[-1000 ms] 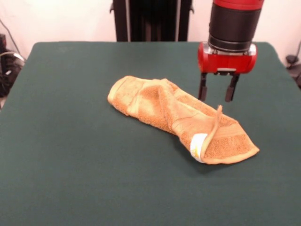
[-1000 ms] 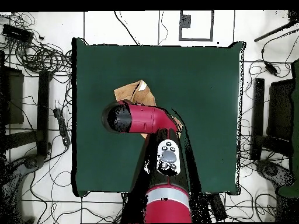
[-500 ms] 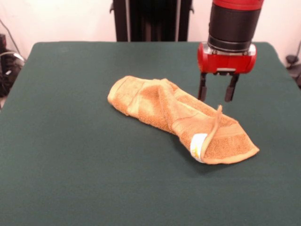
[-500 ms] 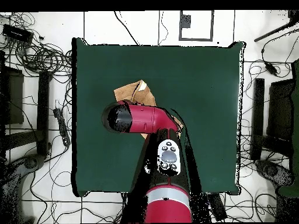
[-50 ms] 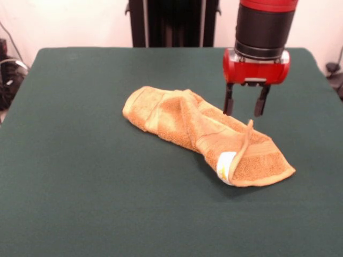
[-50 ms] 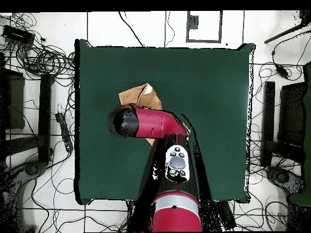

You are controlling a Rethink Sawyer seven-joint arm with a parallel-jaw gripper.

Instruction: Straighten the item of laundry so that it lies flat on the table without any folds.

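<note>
The item of laundry [image 5: 203, 135], a golden-orange terry towel, lies crumpled and folded over itself on the green table [image 5: 80, 160], with a white tag [image 5: 225, 165] showing at its near right end. My gripper [image 5: 244, 113] hangs open just above the towel's far right edge, fingers apart, holding nothing. In the overhead view the arm [image 6: 152, 124] covers most of the towel [image 6: 135, 96], and the gripper is hidden under the arm.
Cables and dark equipment [image 6: 36, 60] lie on the floor around the table. A black stand [image 5: 172, 21] rises behind the table's far edge.
The gripper has shifted slightly to the left in the front view. The towel has not moved.
</note>
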